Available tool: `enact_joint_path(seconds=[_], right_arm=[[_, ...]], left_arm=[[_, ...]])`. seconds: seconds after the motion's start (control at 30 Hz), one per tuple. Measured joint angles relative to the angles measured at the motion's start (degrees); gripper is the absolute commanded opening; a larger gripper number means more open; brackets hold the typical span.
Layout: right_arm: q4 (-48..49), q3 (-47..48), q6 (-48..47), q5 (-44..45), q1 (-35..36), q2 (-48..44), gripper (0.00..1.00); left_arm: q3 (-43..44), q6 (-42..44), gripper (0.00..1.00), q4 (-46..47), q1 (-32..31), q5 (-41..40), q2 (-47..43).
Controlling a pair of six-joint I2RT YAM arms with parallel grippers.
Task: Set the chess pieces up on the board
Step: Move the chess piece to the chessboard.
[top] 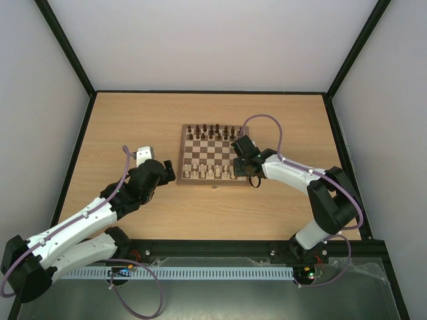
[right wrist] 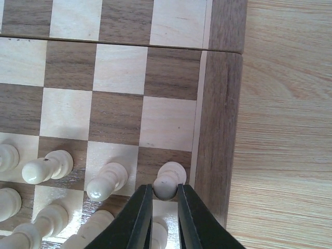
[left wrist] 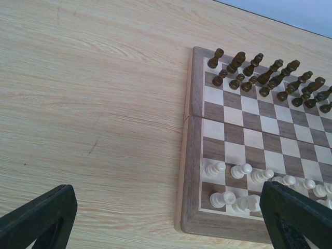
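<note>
Cream chess pieces (left wrist: pixel 242 170) stand upright on the checkered board's (left wrist: pixel 193 155) near rows.

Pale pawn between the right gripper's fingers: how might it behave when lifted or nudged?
The pale pawn looks like small turned wood: probably stiff and light. Its rounded, glossy head could slip between the narrow fingers of the right gripper. Standing upright and slim, close to the neighbouring pawn, it would likely tip if bumped sideways.

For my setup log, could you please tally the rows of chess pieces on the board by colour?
Dark brown pieces: 2 rows
Pale cream pieces: 2 rows
Total: 4 rows on the board
</note>
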Motion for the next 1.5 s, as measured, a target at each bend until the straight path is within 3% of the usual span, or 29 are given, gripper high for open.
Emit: enact_joint_path(seconds=[1.13, 1.5], right_arm=[[0.2, 0.0, -0.6, -1.1, 0.0, -0.1, 0.13], [0.3, 0.0, -0.8, -1.4, 0.0, -0.1, 0.25]], left_arm=[[0.0, 0.0, 0.99, 0.5, 0.0, 0.8, 1.1], [0.0, 0.0, 0.99, 1.3, 0.0, 1.0, 1.6]])
